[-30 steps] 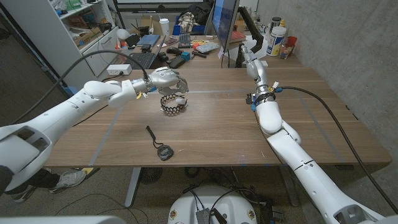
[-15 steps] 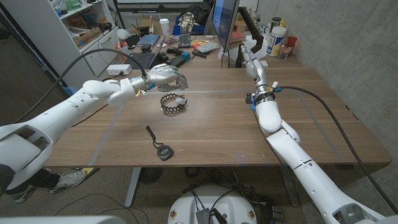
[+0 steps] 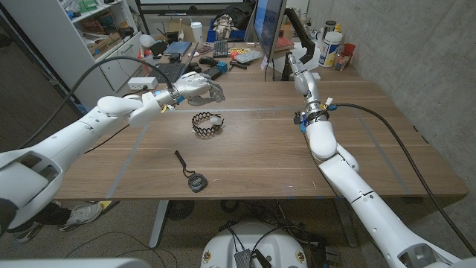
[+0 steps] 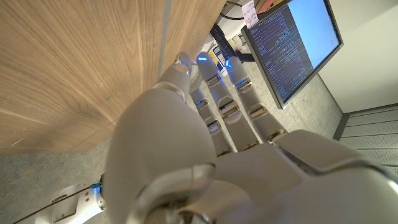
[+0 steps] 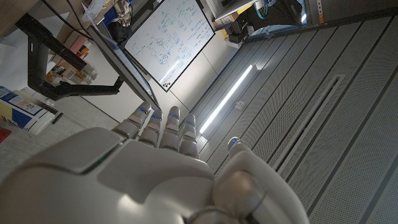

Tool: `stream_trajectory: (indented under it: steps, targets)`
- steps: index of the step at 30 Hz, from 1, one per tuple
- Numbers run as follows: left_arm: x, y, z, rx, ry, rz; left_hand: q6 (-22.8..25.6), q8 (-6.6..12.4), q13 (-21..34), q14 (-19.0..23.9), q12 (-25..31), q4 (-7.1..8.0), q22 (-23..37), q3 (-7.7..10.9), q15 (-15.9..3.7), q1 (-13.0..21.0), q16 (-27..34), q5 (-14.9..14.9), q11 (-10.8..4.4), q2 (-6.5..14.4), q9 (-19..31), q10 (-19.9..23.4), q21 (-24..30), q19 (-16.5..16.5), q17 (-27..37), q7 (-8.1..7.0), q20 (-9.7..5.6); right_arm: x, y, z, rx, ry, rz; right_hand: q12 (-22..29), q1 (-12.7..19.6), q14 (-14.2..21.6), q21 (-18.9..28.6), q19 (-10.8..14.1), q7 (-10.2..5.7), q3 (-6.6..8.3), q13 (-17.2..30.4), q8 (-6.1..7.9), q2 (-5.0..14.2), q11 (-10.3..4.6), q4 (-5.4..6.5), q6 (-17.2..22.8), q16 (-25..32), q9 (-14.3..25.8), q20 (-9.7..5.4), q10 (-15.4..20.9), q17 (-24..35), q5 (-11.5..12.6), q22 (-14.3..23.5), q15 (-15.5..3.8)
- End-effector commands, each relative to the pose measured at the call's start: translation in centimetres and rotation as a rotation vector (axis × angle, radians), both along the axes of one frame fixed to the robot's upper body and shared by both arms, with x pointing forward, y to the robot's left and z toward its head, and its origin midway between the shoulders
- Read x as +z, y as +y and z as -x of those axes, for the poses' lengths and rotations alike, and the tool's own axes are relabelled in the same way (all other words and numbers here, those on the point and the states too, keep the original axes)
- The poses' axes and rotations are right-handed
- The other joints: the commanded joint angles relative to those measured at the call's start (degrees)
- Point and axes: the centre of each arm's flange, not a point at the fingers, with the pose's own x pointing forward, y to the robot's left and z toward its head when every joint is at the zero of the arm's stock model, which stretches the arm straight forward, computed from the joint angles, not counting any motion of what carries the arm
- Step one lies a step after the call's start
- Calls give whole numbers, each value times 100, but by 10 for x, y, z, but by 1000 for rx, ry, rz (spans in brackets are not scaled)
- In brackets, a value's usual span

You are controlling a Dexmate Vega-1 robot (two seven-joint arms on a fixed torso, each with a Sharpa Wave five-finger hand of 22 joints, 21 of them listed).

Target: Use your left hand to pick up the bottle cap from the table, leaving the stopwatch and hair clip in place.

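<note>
A small white bottle cap [image 3: 216,117] lies on the wooden table [image 3: 260,149], touching the right side of a black zigzag hair clip [image 3: 205,123]. My left hand [image 3: 197,88] hovers just behind and left of them, above the table, fingers curled towards the thumb, nearly closed, with nothing seen in them. A black stopwatch [image 3: 195,181] with its cord [image 3: 181,158] lies nearer the front edge. My right hand [image 3: 297,58] is raised at the far side by the monitor, fingers extended [image 5: 161,127] and holding nothing.
Keyboards, boxes and small items [image 3: 216,52] crowd the desk behind the table's far edge. A monitor [image 3: 268,26] stands at the back, with bottles [image 3: 331,45] to its right. A grey wall runs along the right.
My left hand has risen slightly, still just behind the hair clip. The cap, clip and stopwatch have stayed put, and the right arm has not moved.
</note>
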Motion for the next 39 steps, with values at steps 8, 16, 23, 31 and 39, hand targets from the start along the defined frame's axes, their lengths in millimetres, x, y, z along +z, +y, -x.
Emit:
stream_trajectory:
  steps: [8, 16, 23, 31, 39]
  targets:
    - [5, -1, 10, -46, -11, 64, 248, 30, 280, 84, 35, 49, 12, 39, -435, 73, 47, 22, -193, 206, 20, 758, 61, 63, 38, 228, -548, -9, -3, 9, -9, -2, -13, -24, -34, 12, -31, -26, -32, -17, 22, -24, 8, 23, -18, 18, 2, 11, -22, 50, 16, 29, 30, 25]
    - [5, -1, 14, -60, -14, 83, 260, 27, 283, 99, 35, 52, 10, 41, -435, 73, 47, 23, -192, 213, 21, 782, 81, 78, 49, 245, -554, -17, -6, 18, -24, -5, -29, -24, -34, 11, -33, -26, -31, -19, 22, -23, 9, 21, -19, 20, 2, 11, -20, 52, 15, 30, 30, 28]
    - [7, 1, 17, -71, -19, 115, 288, 27, 288, 120, 36, 62, 7, 44, -433, 65, 45, 24, -192, 230, 24, 816, 104, 87, 62, 234, -563, -24, -8, 23, -34, -3, -46, -24, -34, 17, -34, -25, -31, -21, 22, -23, 10, 10, -20, 21, 5, 11, -22, 52, 15, 31, 30, 27]
    - [11, 2, 19, -81, -33, 137, 312, 27, 299, 143, 36, 68, 3, 48, -433, 59, 42, 25, -190, 241, 26, 847, 132, 106, 75, 252, -563, -28, -10, 32, -49, -13, -58, -23, -35, 15, -38, -31, -31, -24, 22, -22, 9, 17, -21, 25, 3, 11, -19, 54, 15, 33, 30, 25]
    - [11, 7, 19, -87, -34, 155, 293, 12, 309, 162, 36, 74, -1, 51, -431, 52, 40, 25, -189, 250, 28, 863, 146, 111, 83, 244, -565, -30, -8, 35, -57, -10, -66, -23, -35, 15, -45, -45, -30, -27, 22, -22, 10, 9, -21, 25, 4, 11, -22, 55, 15, 34, 30, 18]
